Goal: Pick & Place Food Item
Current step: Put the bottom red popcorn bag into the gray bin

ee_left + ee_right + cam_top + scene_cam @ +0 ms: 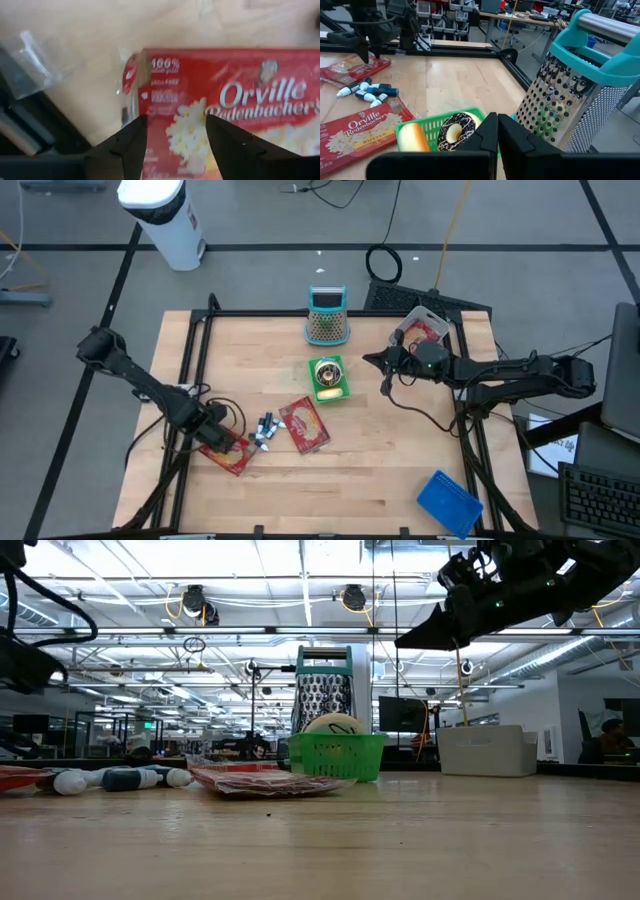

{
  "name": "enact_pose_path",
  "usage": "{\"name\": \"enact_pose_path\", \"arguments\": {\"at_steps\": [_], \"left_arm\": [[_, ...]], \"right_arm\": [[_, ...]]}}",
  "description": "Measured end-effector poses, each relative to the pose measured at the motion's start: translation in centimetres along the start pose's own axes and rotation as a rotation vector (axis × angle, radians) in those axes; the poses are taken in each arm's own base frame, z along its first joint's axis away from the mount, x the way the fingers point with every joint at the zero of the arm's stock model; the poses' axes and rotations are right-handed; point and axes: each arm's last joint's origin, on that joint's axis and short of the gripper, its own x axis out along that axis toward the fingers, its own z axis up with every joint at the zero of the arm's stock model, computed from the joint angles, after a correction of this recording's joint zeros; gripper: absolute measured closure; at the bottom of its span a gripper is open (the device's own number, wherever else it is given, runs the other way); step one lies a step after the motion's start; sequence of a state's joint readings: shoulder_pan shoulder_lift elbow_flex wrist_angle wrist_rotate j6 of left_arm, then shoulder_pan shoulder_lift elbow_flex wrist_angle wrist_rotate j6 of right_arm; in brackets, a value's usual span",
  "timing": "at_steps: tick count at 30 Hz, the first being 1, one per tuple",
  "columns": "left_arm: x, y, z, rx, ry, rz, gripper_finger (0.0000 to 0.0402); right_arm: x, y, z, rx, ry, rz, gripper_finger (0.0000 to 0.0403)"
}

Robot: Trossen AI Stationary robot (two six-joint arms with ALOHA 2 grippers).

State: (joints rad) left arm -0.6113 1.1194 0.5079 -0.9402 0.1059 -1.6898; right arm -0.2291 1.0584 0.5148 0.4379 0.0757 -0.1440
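Left gripper, fingers parted and empty, is poised directly over the flat red popcorn packet, whose long axis is laid crosswise.

Glossy plastic-wrapped popcorn packet; smooth pale wooden table; perforated shiny metal grater.

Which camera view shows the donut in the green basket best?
The right wrist view: the donut shows close, icing and hole clear, inside the basket. The high view shows it small; the low view mostly hides it; the left wrist view misses it.
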Motion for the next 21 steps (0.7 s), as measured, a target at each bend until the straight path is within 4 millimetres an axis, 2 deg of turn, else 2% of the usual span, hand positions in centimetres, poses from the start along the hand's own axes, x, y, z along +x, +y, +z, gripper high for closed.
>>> {"name": "enact_pose_path", "arguments": {"at_steps": [6,11,15,21], "left_arm": [[0.7,-0.7,-0.1,-0.037,0.037,0.038,0.0165],[1.1,-1.2,-0.1,-0.021,0.011,0.008,0.0172],[1.1,-1.7,-0.1,-0.003,0.012,-0.043,0.0208],[1.1,-1.7,-0.1,0.018,0.005,-0.042,0.0308]], "right_arm": [[0.0,0.0,0.0,0.000,0.000,0.000,0.0403],[0.0,0.0,0.0,0.000,0.000,0.000,0.0403],[0.0,0.0,0.0,0.000,0.000,0.000,0.0403],[0.0,0.0,0.0,0.001,0.001,0.000,0.0403]]}}
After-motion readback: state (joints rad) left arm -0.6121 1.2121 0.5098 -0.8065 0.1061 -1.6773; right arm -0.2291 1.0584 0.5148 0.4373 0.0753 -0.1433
